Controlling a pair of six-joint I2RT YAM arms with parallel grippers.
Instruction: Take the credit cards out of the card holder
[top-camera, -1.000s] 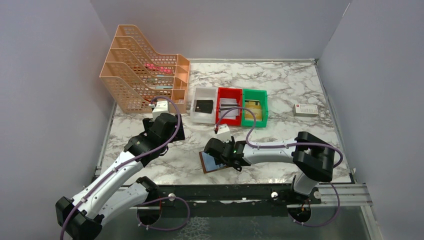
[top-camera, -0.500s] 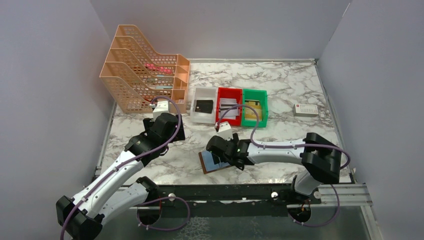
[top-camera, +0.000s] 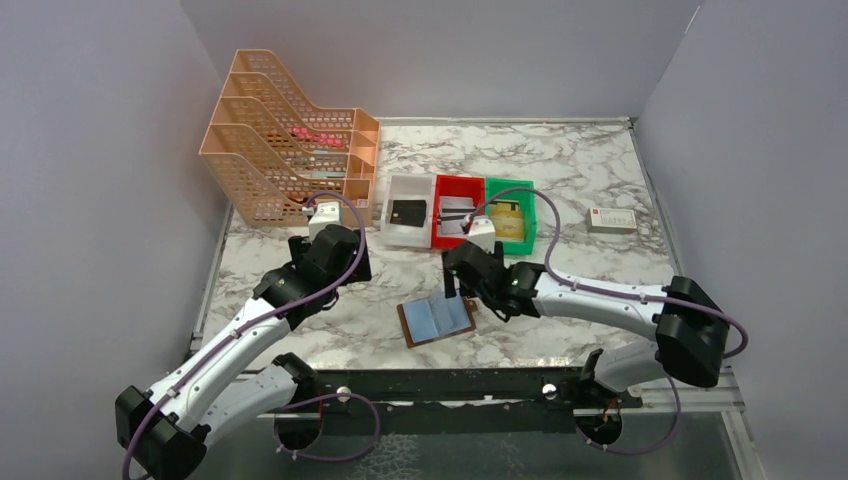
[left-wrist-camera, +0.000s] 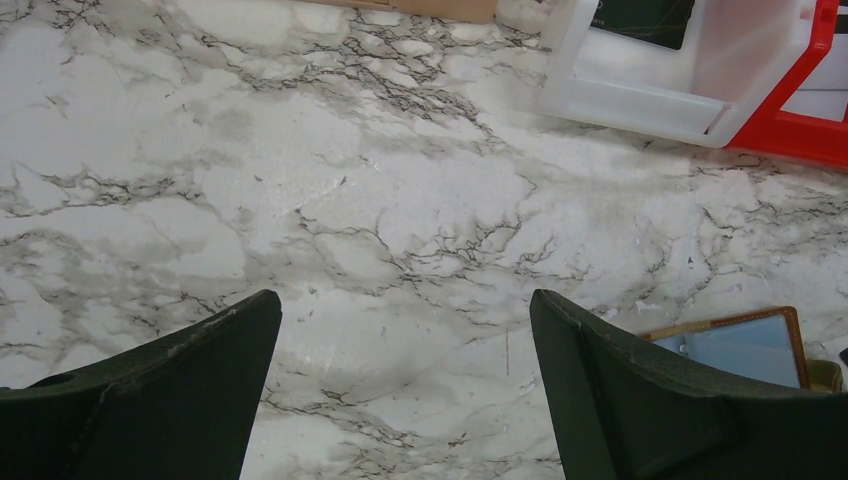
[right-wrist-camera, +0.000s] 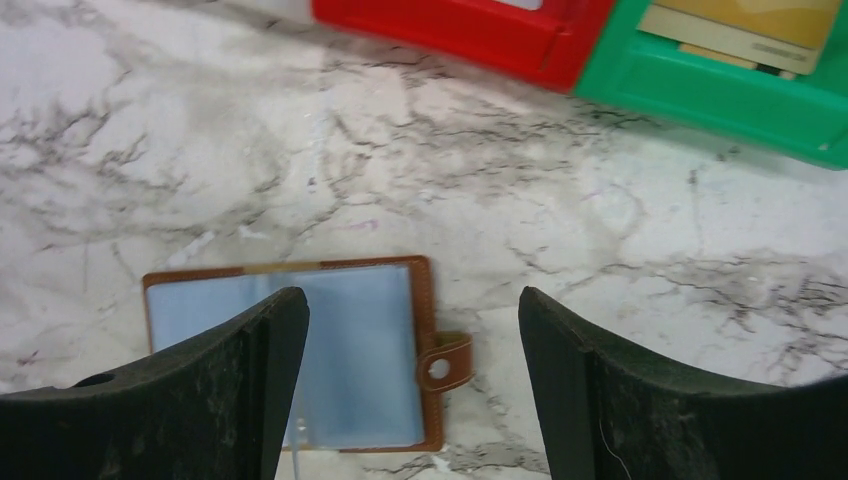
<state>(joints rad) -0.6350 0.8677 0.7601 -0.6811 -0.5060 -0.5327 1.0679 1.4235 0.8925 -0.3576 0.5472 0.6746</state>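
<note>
Both pincers gape wide and empty: the right gripper (right-wrist-camera: 408, 300) hangs over the card holder (right-wrist-camera: 360, 350), which lies spread open on the marble (left-wrist-camera: 400, 180), its sleeves up for reaching, while the left gripper (left-wrist-camera: 405, 300) idles aside. Beyond, credit cards (top-camera: 407, 212) lie sorted by colour in the bins (top-camera: 530, 215), so the holder looks emptied.

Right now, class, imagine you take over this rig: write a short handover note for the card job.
Left claw: open, empty, over the table.
Right claw: open, empty, above the holder.
Holder: lying open on the table; the sleeves in view look empty.
Done: black card in white bin, pale cards in red bin, gold card in green bin.
Left: check any hidden sleeves.
</note>
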